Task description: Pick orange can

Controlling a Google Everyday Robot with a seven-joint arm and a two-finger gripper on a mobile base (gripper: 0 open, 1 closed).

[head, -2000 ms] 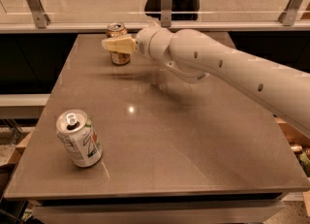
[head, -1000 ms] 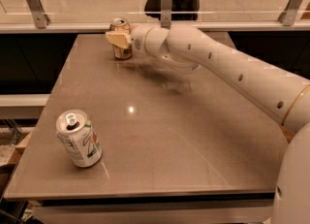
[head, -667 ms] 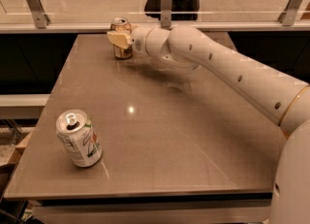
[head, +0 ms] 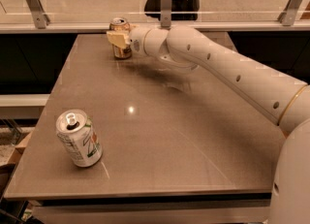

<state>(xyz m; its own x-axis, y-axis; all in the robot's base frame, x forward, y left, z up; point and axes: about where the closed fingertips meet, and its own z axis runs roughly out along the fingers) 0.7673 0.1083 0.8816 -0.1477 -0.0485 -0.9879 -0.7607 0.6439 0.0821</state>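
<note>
**Gripper on can, far-left of table**

Orange can point(head: 119, 24) stands upright at the far-left edge of the table point(head: 193, 140), long axis vertical. Gripper point(head: 116, 39) comes in from the right w/ arm approx. level. Its fingers look pinched on the can's mid-body, w/ the near finger across the front. Can sits btwn the fingers, so next move is prob. straight up. White-green can point(head: 78, 138) is well apart, near the front.

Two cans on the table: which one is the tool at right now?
The orange can, at the far edge of the table; the tool is clasped around its middle. The white-and-green can stands alone near the front left corner.
</note>
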